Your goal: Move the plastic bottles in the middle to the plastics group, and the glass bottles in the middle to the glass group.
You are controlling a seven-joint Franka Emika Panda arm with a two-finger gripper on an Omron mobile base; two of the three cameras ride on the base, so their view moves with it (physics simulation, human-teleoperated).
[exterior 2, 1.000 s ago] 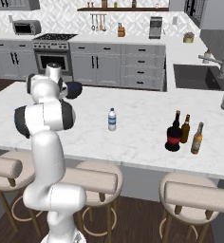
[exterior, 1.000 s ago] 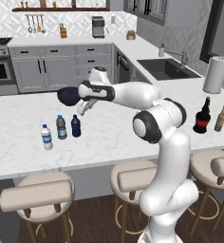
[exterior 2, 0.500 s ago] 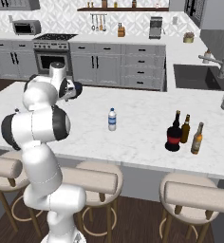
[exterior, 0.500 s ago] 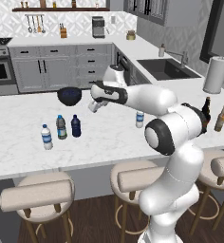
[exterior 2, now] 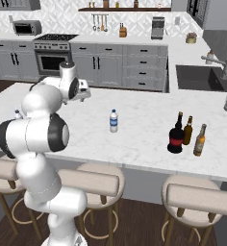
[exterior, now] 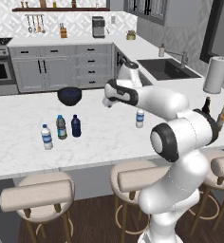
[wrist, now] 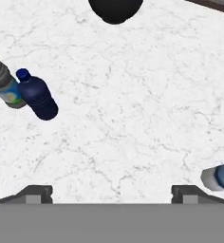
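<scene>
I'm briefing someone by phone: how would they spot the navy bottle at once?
On the white marble island counter, find the three small bottles standing near the dark bowl. The navy bottle is the rightmost in the left base view, beside the greyish bottle; it alone is solid, opaque dark blue.

navy bottle, blue cap; white-veined marble counter; red-labelled dark bottle; amber bottle

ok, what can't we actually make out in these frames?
- Glass group: left base view, the arm's elbow hides part of it.
- Clear bottle in the middle: hand view, cut off by the right edge.
- Greyish bottle: hand view, cut off at the left edge.
- Bottle labels, e.g. squat dark bottle: too small to read.
</scene>
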